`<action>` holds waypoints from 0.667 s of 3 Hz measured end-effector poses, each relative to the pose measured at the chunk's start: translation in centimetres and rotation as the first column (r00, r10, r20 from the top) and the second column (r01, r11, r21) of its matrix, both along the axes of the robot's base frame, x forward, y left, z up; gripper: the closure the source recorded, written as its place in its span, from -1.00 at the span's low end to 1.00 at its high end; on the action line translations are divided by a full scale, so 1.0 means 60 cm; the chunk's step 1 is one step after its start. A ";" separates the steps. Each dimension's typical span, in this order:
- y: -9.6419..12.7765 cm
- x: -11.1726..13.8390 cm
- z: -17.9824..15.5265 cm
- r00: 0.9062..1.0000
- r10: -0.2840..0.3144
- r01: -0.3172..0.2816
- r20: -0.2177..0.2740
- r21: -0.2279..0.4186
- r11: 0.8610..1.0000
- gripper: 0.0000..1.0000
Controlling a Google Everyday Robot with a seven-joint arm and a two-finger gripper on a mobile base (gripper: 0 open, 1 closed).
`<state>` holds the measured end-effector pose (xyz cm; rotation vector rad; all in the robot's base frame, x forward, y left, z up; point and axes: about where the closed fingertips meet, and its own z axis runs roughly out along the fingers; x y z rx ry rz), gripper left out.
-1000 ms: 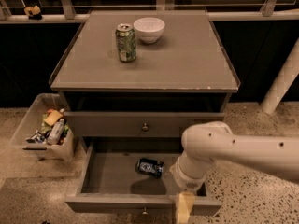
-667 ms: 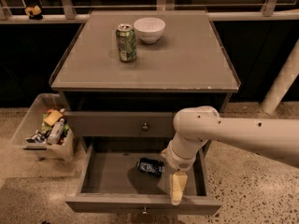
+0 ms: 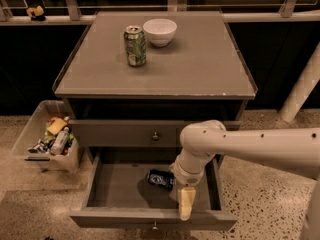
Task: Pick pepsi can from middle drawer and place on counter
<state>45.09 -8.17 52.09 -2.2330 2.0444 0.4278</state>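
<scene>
The pepsi can point(image 3: 161, 178) lies on its side in the open middle drawer point(image 3: 120, 189), right of its centre. My gripper point(image 3: 185, 204) hangs from the white arm above the drawer, just right of and in front of the can, not touching it. Its pale fingers point(image 3: 186, 200) point down toward the drawer's front. The counter point(image 3: 200, 64) is the grey cabinet top above.
A green-patterned can point(image 3: 135, 45) and a white bowl point(image 3: 159, 31) stand at the counter's back. The upper drawer point(image 3: 125, 132) is shut. A clear bin point(image 3: 30, 134) of snacks sits on the floor at the left. A white post point(image 3: 300, 91) stands at the right.
The arm has swung left and further over the drawer, bringing the gripper closer to the pepsi can. The can has not moved.
</scene>
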 end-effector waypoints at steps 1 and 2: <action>0.034 0.065 -0.085 0.996 0.082 -0.081 0.033 -0.024 0.996 -1.00; 0.034 0.065 -0.085 0.996 0.081 -0.081 0.033 -0.024 0.996 -1.00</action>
